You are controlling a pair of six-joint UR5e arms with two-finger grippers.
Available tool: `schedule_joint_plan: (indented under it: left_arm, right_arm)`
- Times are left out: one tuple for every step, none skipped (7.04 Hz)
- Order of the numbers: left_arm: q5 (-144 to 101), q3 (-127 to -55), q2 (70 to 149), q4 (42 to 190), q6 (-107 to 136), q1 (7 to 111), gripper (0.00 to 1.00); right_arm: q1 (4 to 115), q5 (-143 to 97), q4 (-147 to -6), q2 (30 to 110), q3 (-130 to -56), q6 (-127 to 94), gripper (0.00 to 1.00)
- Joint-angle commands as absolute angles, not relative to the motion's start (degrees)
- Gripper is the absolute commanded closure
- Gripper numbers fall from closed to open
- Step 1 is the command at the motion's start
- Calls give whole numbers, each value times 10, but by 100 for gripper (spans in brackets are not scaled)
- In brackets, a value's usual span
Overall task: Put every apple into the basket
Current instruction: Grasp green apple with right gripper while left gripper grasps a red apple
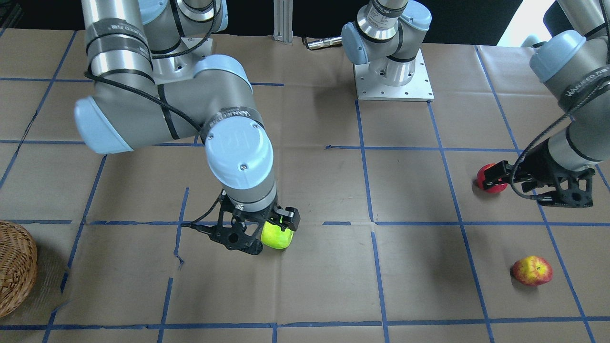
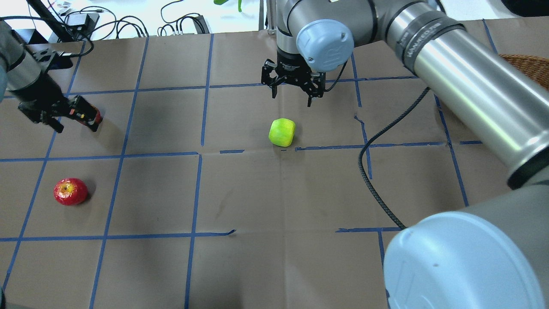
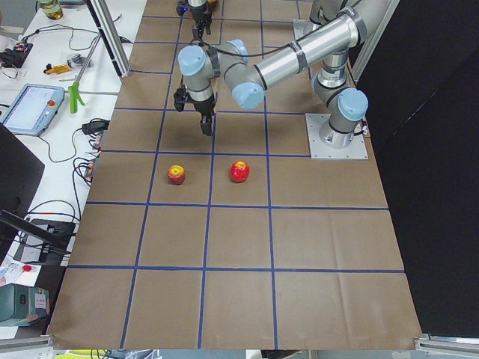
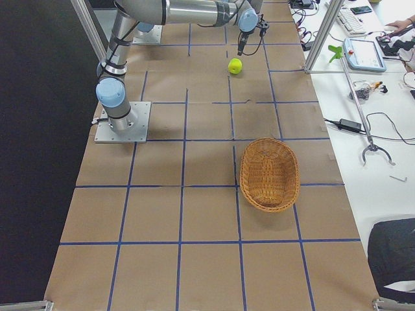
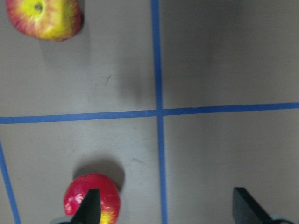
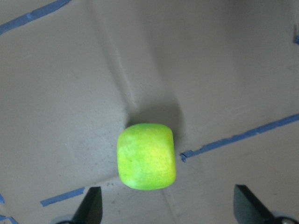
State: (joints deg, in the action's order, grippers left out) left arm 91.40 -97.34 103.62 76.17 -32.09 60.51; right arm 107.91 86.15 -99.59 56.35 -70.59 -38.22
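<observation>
The green apple (image 2: 282,132) sits on the desk (image 2: 240,193) near its middle. It is a bright lime colour with a yellower blush on one flank, glossy, and oddly blocky, more a rounded cube than a ball. It rests on the brown paper covering just beside a line of blue tape (image 2: 369,146) and throws a soft shadow to one side. The right hand (image 2: 291,98) hangs over it with its two fingers spread wide. From its wrist camera the apple lies centred ahead of the gap, and the fingertips (image 6: 91,207) are clear of it.

The other two apples lie toward the robot's left end of the desk. The deep red apple (image 2: 70,191) is shiny, with a small yellow patch around its stem dimple. The left hand (image 5: 168,210) is above it, also open, fingers far apart and holding nothing. In its wrist view one fingertip (image 5: 91,205) overlaps that apple, though I cannot tell whether it touches, and the other stands over bare paper.

The red-and-yellow apple (image 1: 532,270) lies near the red one, on the side away from the robot's base, with a tape line running between them. It is streaked red over yellow, its stem end turned upward.

The basket (image 4: 269,175), light-brown wicker with a rimmed edge, stands toward the robot's right end of the desk, well apart from all three apples.
</observation>
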Motion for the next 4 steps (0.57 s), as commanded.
schedule_joint_plan:
  left_arm:
    - [919,-1045,1040,701,-429,515,2]
    - [939,-1073,1035,683,-428,512,2]
    - [950,-1115,1033,626,-426,512,2]
    - [950,-1143,1028,598,-422,512,2]
  right_arm:
    - [1104,866,-1030,526,-714,-410,1]
    - [1104,868,-1060,524,-738,-410,1]
    - [1104,869,-1097,525,-765,-408,1]
    - [1104,881,-1122,524,-786,-406,1]
